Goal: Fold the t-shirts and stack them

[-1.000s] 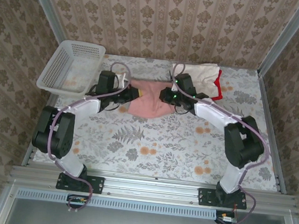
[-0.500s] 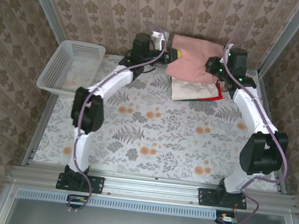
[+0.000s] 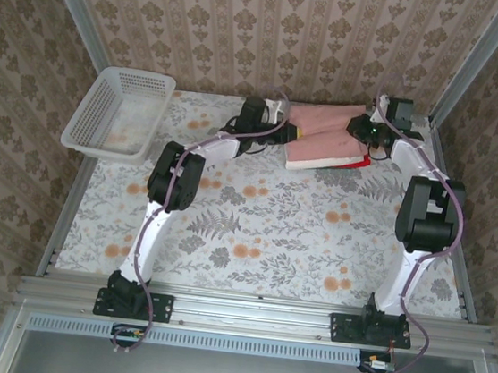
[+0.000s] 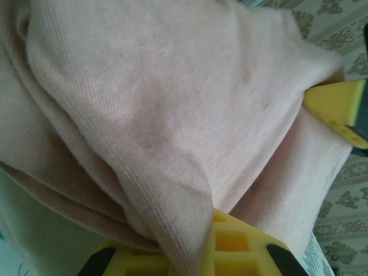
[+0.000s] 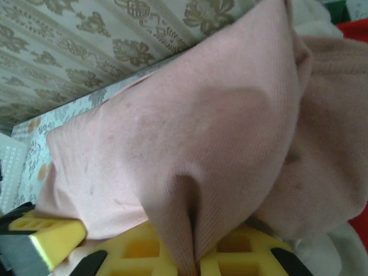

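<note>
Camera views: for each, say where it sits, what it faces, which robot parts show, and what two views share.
Top external: above and behind the bases, looking down on the floral-cloth table; both arms, left gripper and right gripper show.
Left wrist: on the left arm, close against the dusty-pink cotton t-shirt; own yellow fingers show.
Right wrist: likewise on the right arm, yellow fingers pinching it.
Shared: the same t-shirt.

Staged robot cell — wallpaper (image 3: 249,24), aluminium frame (image 3: 253,312)

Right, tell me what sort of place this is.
Probably a staged robot test cell rather than a home: wallpapered panels set in aluminium framing, two arms bolted to a rail at a floral-cloth table, and a pink tee atop folded ones.
</note>
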Robot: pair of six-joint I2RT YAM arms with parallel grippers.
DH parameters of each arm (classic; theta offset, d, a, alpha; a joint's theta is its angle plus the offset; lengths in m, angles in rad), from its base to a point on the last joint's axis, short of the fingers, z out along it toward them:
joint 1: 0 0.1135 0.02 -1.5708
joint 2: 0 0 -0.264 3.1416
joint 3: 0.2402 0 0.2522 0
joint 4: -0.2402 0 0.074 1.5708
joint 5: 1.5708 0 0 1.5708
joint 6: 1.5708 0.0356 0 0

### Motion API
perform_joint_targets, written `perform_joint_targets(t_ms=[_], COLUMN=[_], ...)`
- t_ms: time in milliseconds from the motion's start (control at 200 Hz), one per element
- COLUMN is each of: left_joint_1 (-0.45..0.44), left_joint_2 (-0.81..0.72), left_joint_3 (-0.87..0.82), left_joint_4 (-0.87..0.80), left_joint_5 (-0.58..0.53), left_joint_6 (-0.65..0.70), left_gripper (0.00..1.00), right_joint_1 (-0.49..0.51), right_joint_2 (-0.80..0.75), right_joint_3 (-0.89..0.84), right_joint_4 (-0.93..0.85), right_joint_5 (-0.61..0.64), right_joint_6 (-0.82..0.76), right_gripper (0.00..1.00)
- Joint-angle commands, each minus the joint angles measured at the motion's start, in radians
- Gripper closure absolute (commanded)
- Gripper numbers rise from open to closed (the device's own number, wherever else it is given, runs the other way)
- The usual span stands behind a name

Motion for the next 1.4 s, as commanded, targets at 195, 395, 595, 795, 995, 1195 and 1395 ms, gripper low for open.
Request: perform_joint_targets(t_ms=[195, 395, 595, 795, 995, 1195, 1395], left_joint_1=[0.062, 0.079, 0.065, 0.000, -0.013, -0.006, 0.001], left_joint_2=[-0.099, -0.150, -0.214, -0.144, 0.090, 0.190, 0.159], left_joint_3=[-0.071, -0.071, -0.082, 0.112, 0.446, 0.553, 0.549], left_joint_4=[-0.013, -0.068, -0.170, -0.340, -0.491, -0.550, -0.559], left_joint_5=[-0.011, -0.024, -0.056, -0.136, -0.093, -0.128, -0.114], left_joint_6=[-0.017, 0.010, 0.097, 0.234, 0.242, 0.254, 0.268], left_gripper=[0.77, 0.64, 0.64, 0.58, 0.61, 0.60, 0.60], right_joint_1=[-0.054, -0.067, -0.053, 0.093, 0.116, 0.088, 0.056], right_joint_2=[-0.033, -0.075, -0.196, -0.274, -0.073, 0.155, 0.151], right_joint_3=[-0.007, 0.039, -0.045, -0.113, 0.034, 0.279, 0.334], right_joint_4=[-0.076, -0.197, -0.164, -0.086, -0.108, -0.266, -0.312], right_joint_5=[0.118, 0.248, 0.279, 0.330, 0.326, 0.399, 0.403], right_joint_6=[-0.060, -0.088, -0.069, -0.061, 0.016, 0.028, 0.016], right_gripper=[0.71, 0.59, 0.53, 0.53, 0.60, 0.54, 0.44])
